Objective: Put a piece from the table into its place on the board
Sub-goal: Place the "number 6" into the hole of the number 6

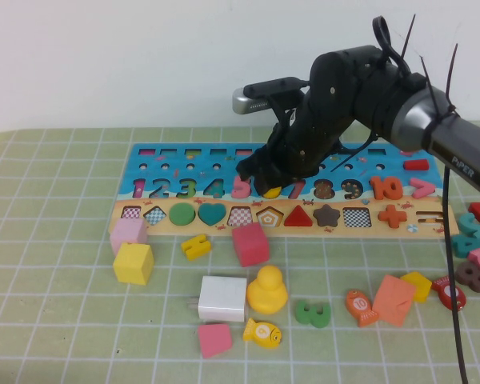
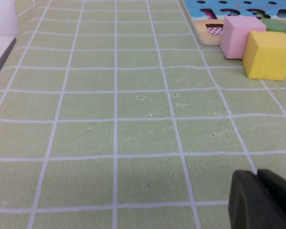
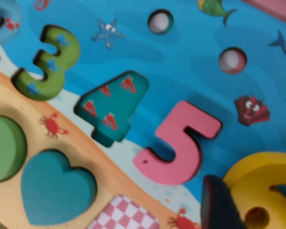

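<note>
My right gripper reaches over the board from the right. It is shut on the yellow numeral 6, which sits tilted at the gap between the pink 5 and the red 7. In the right wrist view the 6 stands proud of the blue board, with one dark finger against its side next to the pink 5. My left gripper is shut and empty, low over the green mat; it is out of the high view.
Loose pieces lie on the mat in front of the board: a yellow cube, pink cubes, a yellow notched piece, a white block, a yellow duck, a green 3. More pieces lie at the right.
</note>
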